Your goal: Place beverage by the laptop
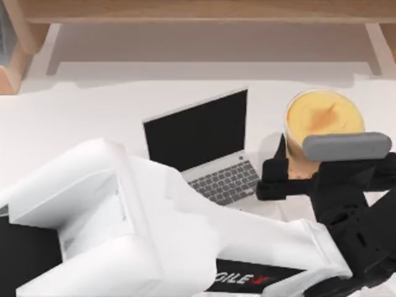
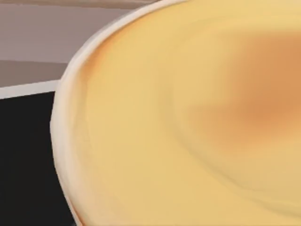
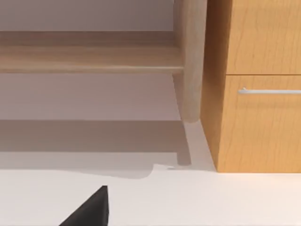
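In the middle of the top view, saw the laptop (image 1: 204, 139) open. Just right of it, found the beverage (image 1: 322, 120) above the table (image 1: 74, 117), pinched low by the left gripper (image 1: 302, 174). Could tip and spill onto the keys if let go crooked. Couldn't make out the cup's bottom or the far jaw.

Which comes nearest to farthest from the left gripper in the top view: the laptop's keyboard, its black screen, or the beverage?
1. The beverage, top view's right, sits right at the left gripper.
2. The keyboard, just left of that gripper.
3. The black screen, farther left and back.
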### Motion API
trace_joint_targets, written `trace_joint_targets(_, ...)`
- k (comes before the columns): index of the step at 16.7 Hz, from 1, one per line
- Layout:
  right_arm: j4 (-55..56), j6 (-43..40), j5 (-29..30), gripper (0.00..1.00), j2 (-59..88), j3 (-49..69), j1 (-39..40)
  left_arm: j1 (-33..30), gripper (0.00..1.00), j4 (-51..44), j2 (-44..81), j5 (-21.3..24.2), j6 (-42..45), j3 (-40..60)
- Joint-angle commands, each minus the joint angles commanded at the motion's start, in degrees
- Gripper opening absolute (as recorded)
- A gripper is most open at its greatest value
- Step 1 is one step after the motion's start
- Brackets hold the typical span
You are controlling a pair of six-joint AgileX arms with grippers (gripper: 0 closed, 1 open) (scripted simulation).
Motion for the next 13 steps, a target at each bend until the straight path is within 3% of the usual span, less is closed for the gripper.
trace_joint_targets(12,0.00,0.00,0.00,1.00,0.00,0.00,0.00,-1.16,0.00,-0.06,5.60,2.85,-2.83,0.40)
trace_joint_targets(13,0.00,0.00,0.00,1.00,0.00,0.00,0.00,-1.16,0.08,-0.06,5.60,2.85,-2.83,0.40)
